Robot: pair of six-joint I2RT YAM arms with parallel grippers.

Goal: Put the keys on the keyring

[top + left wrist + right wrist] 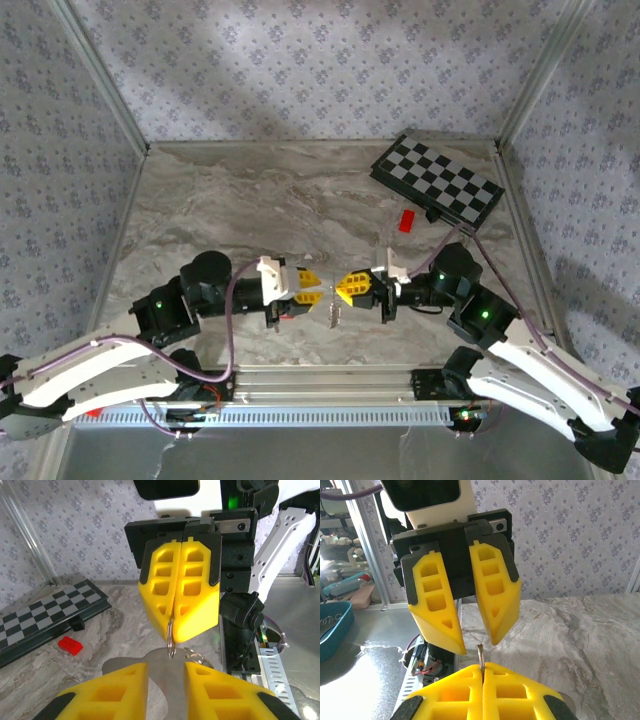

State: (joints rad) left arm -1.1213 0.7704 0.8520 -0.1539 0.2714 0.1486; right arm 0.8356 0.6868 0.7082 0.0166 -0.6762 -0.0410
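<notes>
A: How does the keyring [171, 641] look?
B: A thin steel loop, edge-on, pinched in the right gripper's [347, 287] pressed-together jaws above mid-table [250, 200].
A: And the left gripper [312, 293]?
B: It faces the ring, jaws spread. Its wrist view adds a flat silver key [167, 682] in the gap; contact unclear.
A: Room?
B: Bare marble far left; chessboard [437, 180] and red block [407, 220] far right.

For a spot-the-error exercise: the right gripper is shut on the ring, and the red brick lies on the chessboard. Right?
No: the red brick lies on the table beside the chessboard, as the top view shows. The right gripper is indeed shut on the ring.
</notes>
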